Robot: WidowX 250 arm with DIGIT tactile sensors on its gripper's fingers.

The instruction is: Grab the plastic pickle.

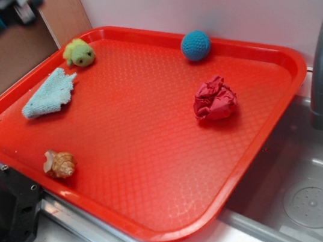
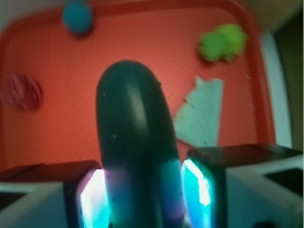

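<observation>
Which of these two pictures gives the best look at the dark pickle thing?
The wrist view: the plastic pickle fills the frame, clamped between the pincer pads. The exterior view shows no pickle on the red tray; only a bit of the pincer shows at top left.

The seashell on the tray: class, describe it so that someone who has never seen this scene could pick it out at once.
Start at the big red tray beside the sink. Follow its near left edge, below the pale blue cloth, to a small seashell lying alone. It is the only hard, spiral, tan-and-cream thing there; its neighbours are soft and brightly coloured.
</observation>
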